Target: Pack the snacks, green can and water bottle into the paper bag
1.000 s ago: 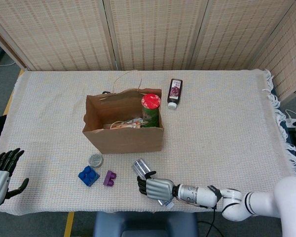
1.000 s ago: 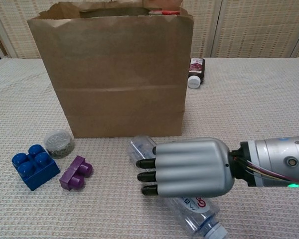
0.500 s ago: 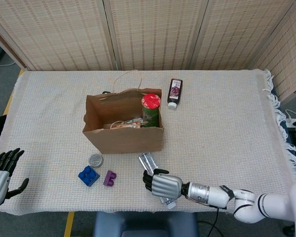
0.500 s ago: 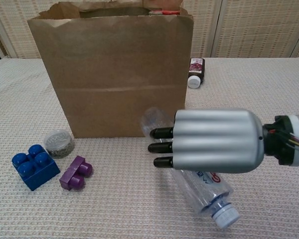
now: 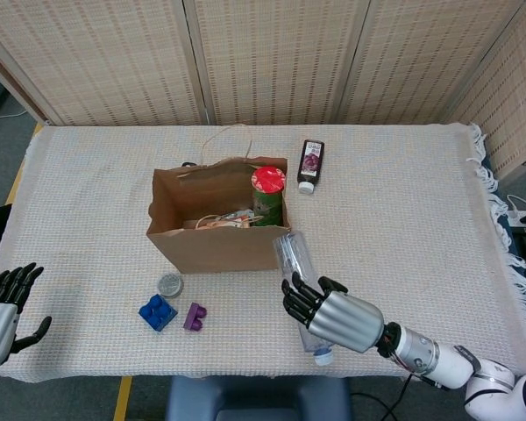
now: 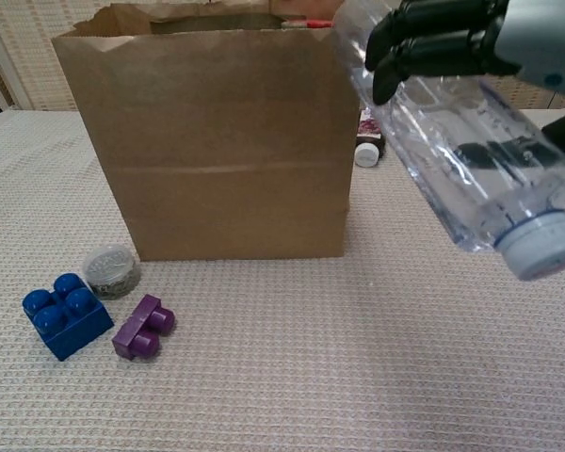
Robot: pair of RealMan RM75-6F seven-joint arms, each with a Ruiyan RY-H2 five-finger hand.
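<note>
We see right hand gripping water bottle aloft, lower right, cap tilted down, beside paper bag. Left hand spread, holding nothing, lower left.

Brown paper bag; green can with a red lid; clear water bottle, grey-blue cap; blue block; purple block; beige woven tablecloth.

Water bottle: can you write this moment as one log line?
right robot hand: holds water bottle, lifted | paper bag: upright, open | left robot hand: open, idle
</note>
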